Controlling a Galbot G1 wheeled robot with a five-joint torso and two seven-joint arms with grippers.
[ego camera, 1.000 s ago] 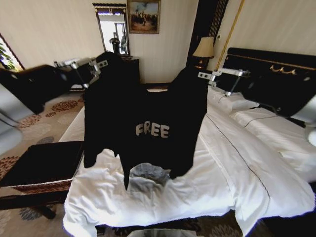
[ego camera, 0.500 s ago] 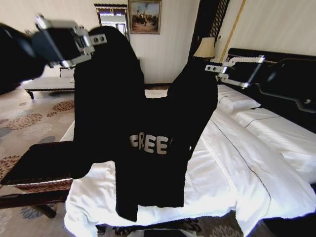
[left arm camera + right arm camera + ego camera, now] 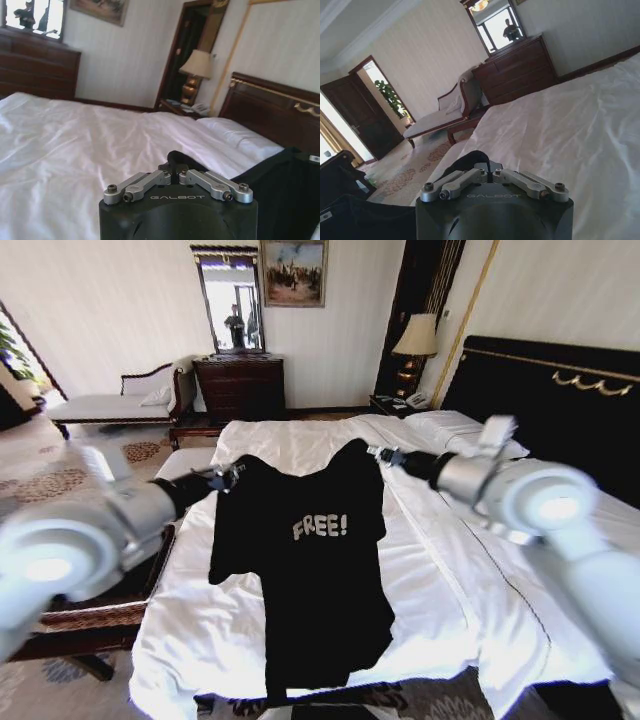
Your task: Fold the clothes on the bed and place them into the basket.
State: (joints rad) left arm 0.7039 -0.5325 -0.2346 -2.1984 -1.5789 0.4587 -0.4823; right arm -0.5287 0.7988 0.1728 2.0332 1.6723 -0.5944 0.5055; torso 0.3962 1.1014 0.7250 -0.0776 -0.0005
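The bed point(image 3: 470, 610), the largest item, runs from 6 o'clock up to the headboard at 2 o'clock in the head view; its white duvet is rumpled and overhangs the foot.

The clothes point(image 3: 315, 590), one black T-shirt lettered "FREE!", hang from both claws over the middle of the bed, collar end toward 12 o'clock, hem near the foot edge at 6 o'clock. No fold is visible; judged status: shirt still being lowered onto the bed, folding and basket placement outstanding.

The basket point(image 3: 70, 585), with its black top, stands beside the bed at 8 o'clock.

Left claw point(image 3: 228, 476) sits at the shirt's shoulder at 10 o'clock, fingers drawn together on a pinch of black cloth, as the left wrist view point(image 3: 175, 175) confirms. Right claw point(image 3: 382, 452) sits at the opposite shoulder at 1 o'clock, likewise closed on cloth point(image 3: 487, 172).

Clearance: open duvet lies on both flanks of the shirt, wider toward 3 o'clock. The hem end has little margin before the bed's foot edge.
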